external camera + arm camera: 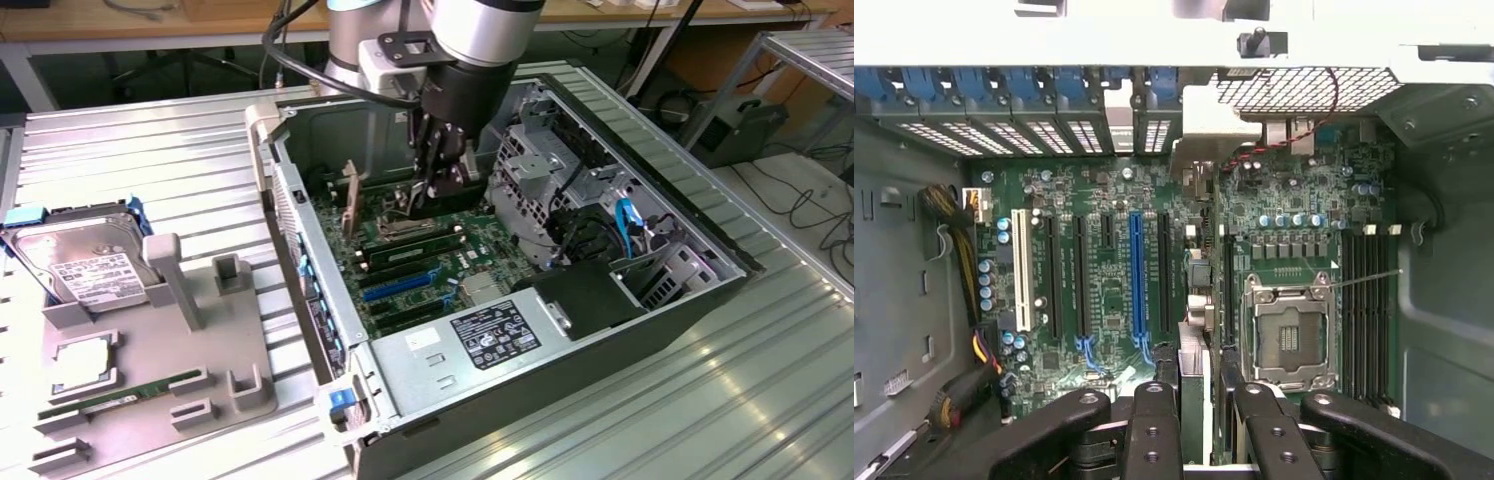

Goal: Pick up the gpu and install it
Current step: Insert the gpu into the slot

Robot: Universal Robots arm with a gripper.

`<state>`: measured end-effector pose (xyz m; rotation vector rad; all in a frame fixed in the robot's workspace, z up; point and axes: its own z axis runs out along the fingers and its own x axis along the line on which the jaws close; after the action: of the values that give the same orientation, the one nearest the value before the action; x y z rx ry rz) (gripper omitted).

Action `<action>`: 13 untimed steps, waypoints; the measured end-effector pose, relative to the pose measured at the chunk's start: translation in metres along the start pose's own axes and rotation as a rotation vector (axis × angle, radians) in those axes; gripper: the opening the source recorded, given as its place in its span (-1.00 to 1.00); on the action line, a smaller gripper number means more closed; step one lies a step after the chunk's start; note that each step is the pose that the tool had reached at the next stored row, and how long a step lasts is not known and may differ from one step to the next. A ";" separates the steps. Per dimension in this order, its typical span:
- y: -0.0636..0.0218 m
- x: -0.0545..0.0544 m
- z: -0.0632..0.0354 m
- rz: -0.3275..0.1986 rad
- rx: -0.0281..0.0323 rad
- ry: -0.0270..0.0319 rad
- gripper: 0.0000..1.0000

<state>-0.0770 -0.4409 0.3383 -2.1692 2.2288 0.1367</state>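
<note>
My gripper [442,188] was down inside the open computer case [694,290], and in the wrist view it [1196,400] stood part-way closed, a finger on each side of the gpu [1196,352], which I held edge-on between the pads. The card hung on its thin edge just above the motherboard [1104,200], over the slots just beside the long blue slot [1136,280] and between that slot and the empty CPU socket [1286,335]; whether its contact edge was touching a slot I could not tell. Its long axis ran along the slots, with the silver bracket end [1214,120] pointing at the vented rear wall of the case and the other end back under my wrist. I judged it light and stiff but fragile: a thin board that would not stand twisting or a hard squeeze on its parts, with smooth faces that could slip if my pads sat crooked. The flat faces near the upper edge, about mid-length, seemed the right place to hold it, keeping off the contact edge and the bracket. Farther out, the power supply [494,330] sat at the near end of the case. On the ribbed metal desk [174,160] at the exterior view's left, a grey fixture [160,340] carried a hard drive [80,265], a processor chip [80,357] and a memory stick [127,392].
</note>
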 end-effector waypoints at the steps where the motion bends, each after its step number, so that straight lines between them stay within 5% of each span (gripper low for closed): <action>1: 0.0001 0.000 0.0001 0.000 0.0000 0.0000 -0.47; 13: 0.0017 0.001 0.0016 0.000 0.0000 0.0000 -0.47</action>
<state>-0.0788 -0.4417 0.3368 -2.1692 2.2288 0.1368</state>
